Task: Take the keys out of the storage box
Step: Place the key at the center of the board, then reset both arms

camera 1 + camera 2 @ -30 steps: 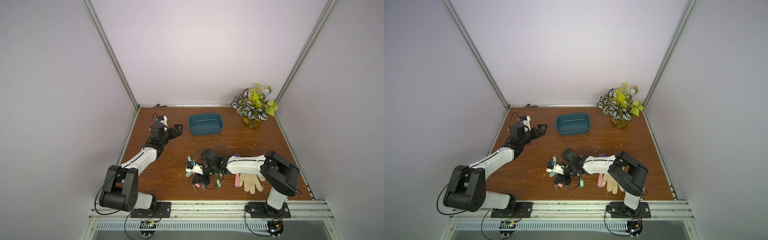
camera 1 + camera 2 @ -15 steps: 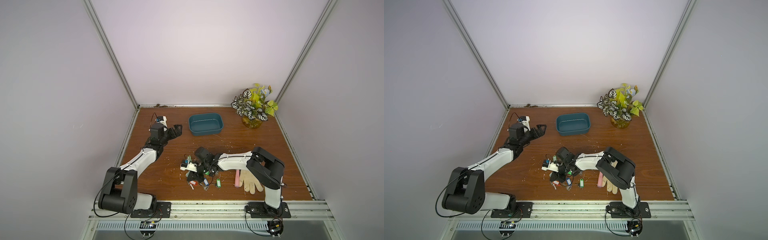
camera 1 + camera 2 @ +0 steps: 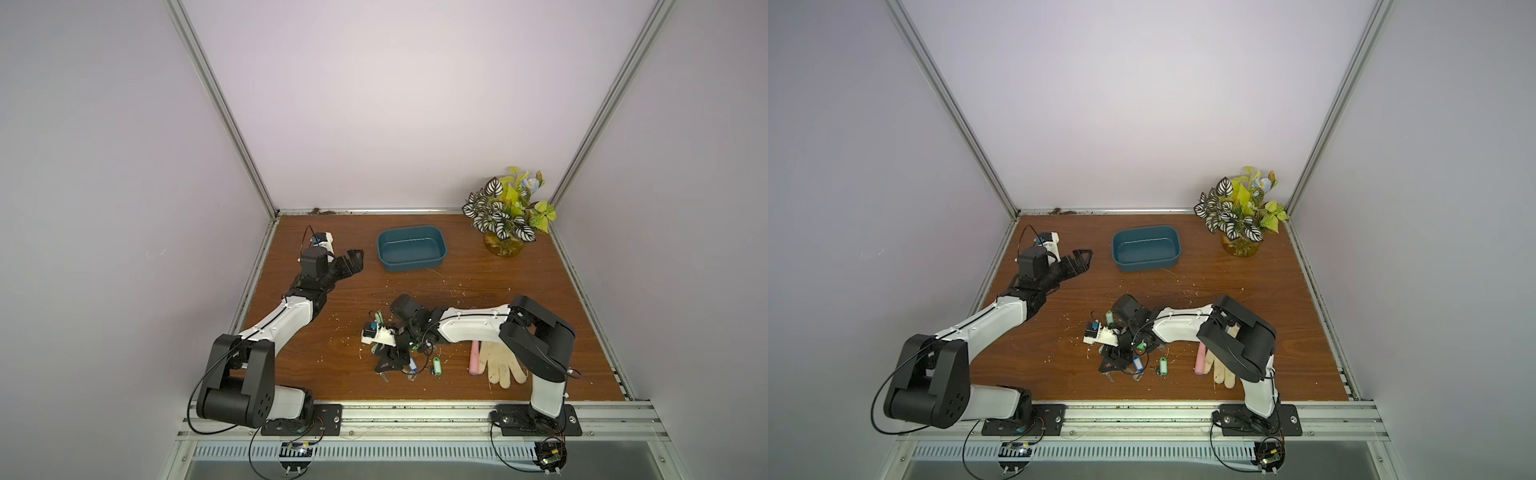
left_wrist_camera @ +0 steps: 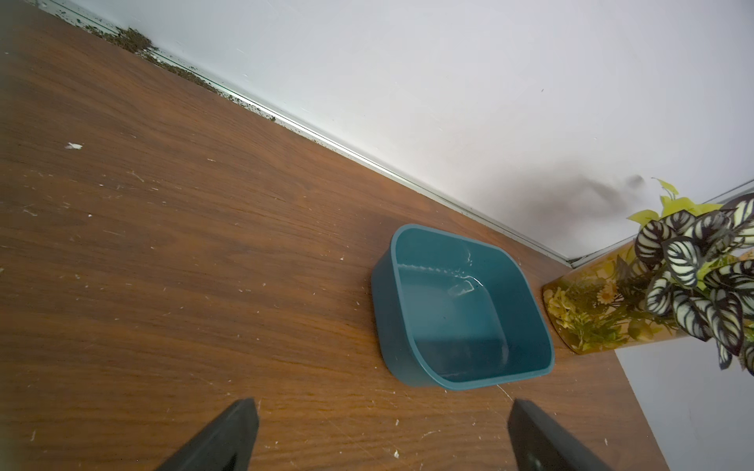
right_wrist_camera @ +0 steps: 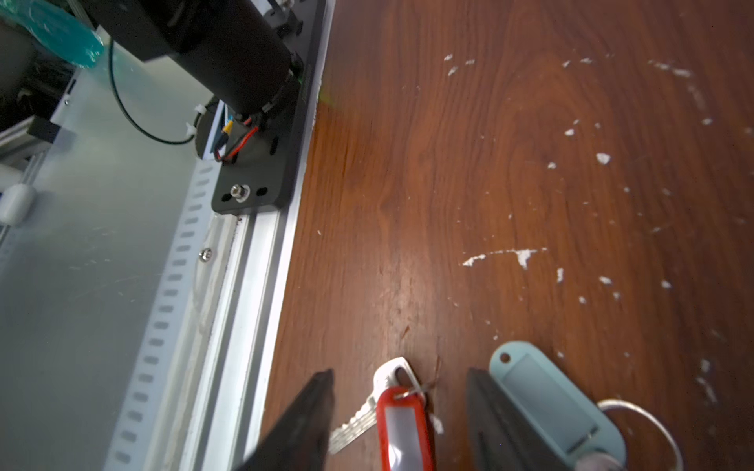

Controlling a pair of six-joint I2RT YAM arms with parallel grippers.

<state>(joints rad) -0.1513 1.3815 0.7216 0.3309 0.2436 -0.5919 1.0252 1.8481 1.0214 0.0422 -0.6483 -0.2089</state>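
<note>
The storage box point(image 3: 411, 266) is sitting at the back of the bench point(image 3: 519, 299) & it's looking empty in both top views. My left wrist cam is staring right into it: bare floor w/ a bit of shine, no keys. The keys point(image 3: 412, 365) are lying out on the bench nr the front, well apart from the box, in a messy pile under & beside my right arm. Some are hiding under the arm, so I'm not counting them.

My right tool point(image 5: 400, 373) is hanging low over the pile w/ its jaws apart, holding nothing. A red-tag key point(image 5: 402, 428) is lying on the wood between the jaws, & a pale blue-green tag point(image 5: 555, 403) is lying just beside one jaw. My left tool point(image 4: 381, 405) is waiting wide open & empty, pointing at the box, near it but not touching.

So I'm thinking the job is prob done. What's left, I'm guessing: lifting my right arm away & checking no key is coming up w/ it.

Vs a sec ago: my right tool was clenched, now it's letting go. My right arm is folding in more, & the tool is sitting a bit more toward my left side. The box, the left arm, the plant pot point(image 3: 503, 247) & the glove point(image 3: 505, 368) aren't moving.
</note>
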